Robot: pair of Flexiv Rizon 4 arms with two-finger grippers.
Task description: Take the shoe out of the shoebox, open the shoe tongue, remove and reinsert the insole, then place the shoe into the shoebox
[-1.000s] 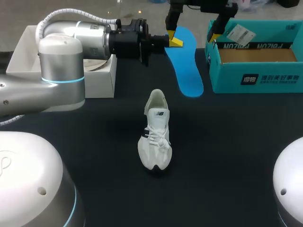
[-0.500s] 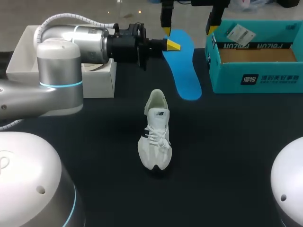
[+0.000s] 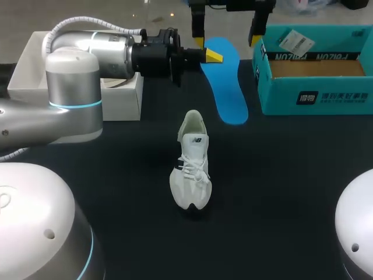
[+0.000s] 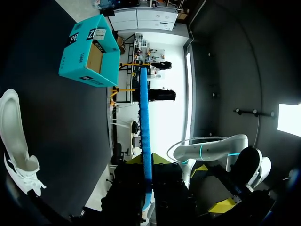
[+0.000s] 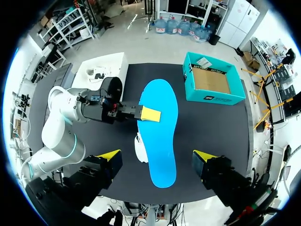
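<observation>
White lace-up shoe (image 3: 190, 169): on its sole midway across the black table (image 3: 280, 192), toe toward the near edge, untouched. Left gripper (image 3: 213, 55) pinching one long side of the flat blue insole (image 3: 228, 87), near the far edge. Right gripper (image 5: 156, 155) above it, yellow fingers spread wide, gripping nothing. Open teal cardboard shoebox (image 3: 315, 96) by the far right corner; white box (image 3: 23, 70) at the far left.
</observation>
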